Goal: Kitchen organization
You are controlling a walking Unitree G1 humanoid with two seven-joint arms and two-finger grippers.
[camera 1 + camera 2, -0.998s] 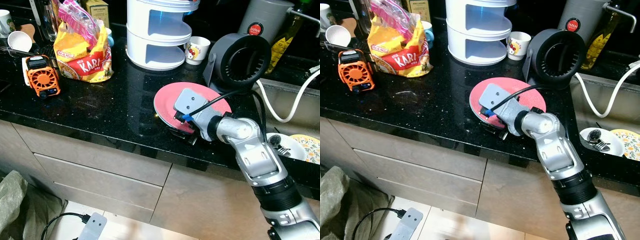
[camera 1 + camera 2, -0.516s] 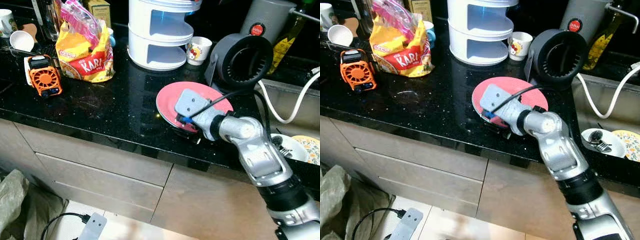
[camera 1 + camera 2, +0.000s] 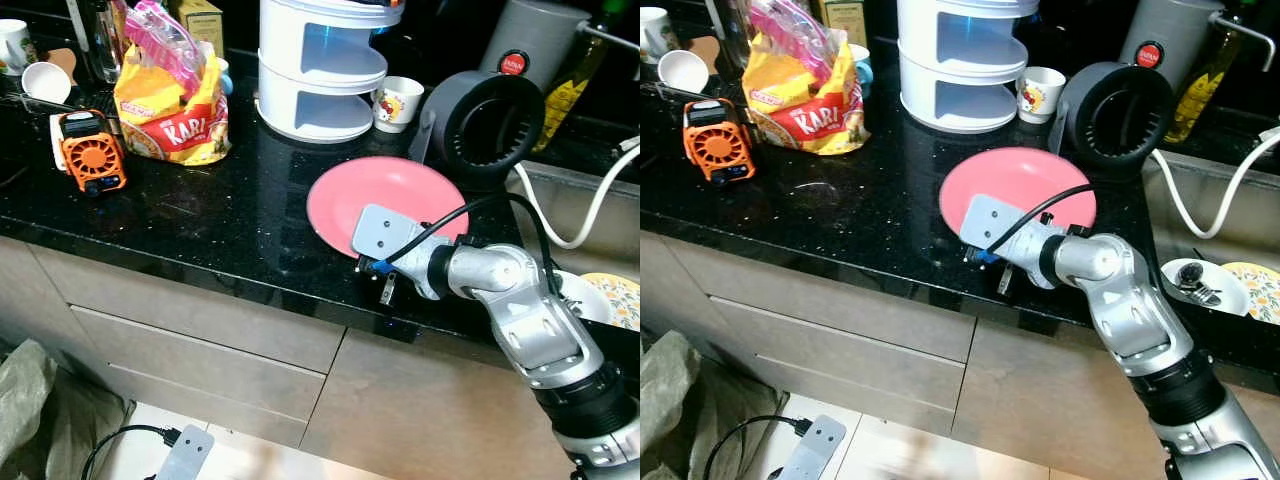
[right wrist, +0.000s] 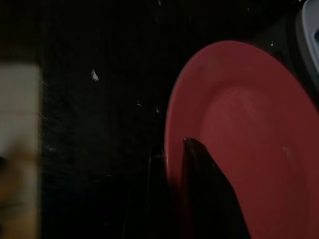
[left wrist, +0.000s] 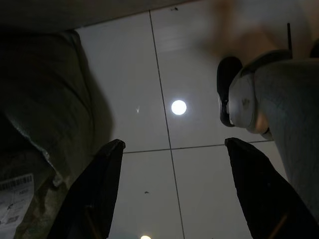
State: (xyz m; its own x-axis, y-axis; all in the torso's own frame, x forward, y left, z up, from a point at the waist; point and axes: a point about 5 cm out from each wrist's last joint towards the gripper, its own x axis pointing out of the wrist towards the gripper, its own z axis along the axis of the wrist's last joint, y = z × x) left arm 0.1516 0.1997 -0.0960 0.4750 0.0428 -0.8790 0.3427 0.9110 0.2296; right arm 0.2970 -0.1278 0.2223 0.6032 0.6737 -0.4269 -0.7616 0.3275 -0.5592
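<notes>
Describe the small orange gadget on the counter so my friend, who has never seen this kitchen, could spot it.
Look at the black stone counter, toward its left end. Beside the yellow snack bag stands the little fan, in front of a white cup. It is the one bright orange thing there, with a round orange grille.

- A plate [image 3: 385,200] is lying on the countertop [image 3: 230,240], near its front edge.
- The right gripper [image 3: 383,290] is sitting at the plate's near rim, one finger [image 4: 209,194] reaching over it.
- A tiered stand [image 3: 322,65] is standing behind the plate, with a mug [image 3: 397,100] just to its right.
- A round appliance [image 3: 490,125] is sitting right of the mug, behind the plate.
- A snack bag [image 3: 172,110] is resting left of the stand, and a small fan [image 3: 90,150] is lying further left.
- A sink [image 3: 590,220] is lying right of the counter, holding dishes [image 3: 610,295].
- The left gripper [image 5: 169,194] is hanging over the floor [image 5: 164,74].
</notes>
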